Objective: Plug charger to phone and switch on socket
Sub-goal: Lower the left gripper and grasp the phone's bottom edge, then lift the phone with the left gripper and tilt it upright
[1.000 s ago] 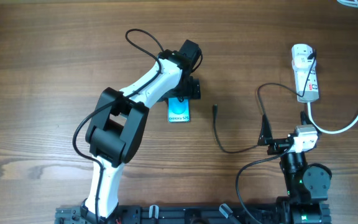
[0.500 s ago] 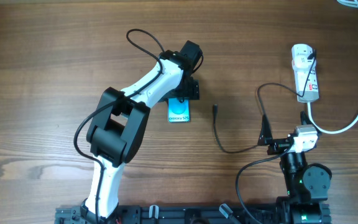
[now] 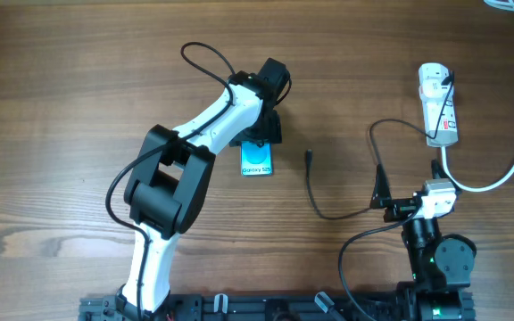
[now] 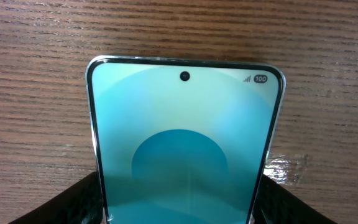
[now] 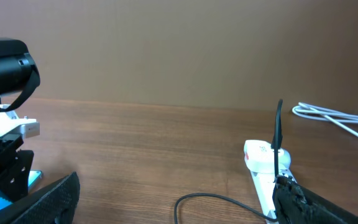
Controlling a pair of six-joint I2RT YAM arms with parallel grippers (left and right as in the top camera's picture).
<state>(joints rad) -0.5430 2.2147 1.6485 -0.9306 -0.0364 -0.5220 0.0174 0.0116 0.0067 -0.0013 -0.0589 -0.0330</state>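
Phone [image 3: 256, 160] is seen mid-surface from overhead, under the left jaws; charger [image 3: 309, 157] is laid to its right, socket [image 3: 439, 105] near the far right corner. Left wrist: phone is flanked by the jaws, contact cannot be told. Right wrist: right jaws are spread wide.

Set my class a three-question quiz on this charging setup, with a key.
1. True or false: the charger plug is already inserted in the phone.
2. Whose fingers straddle the phone? A) left gripper B) right gripper C) neither
3. Fill in: the power strip lies on the ___ arm's side.
Key: 1 false, the plug lies apart from the phone; 2 A; 3 right.
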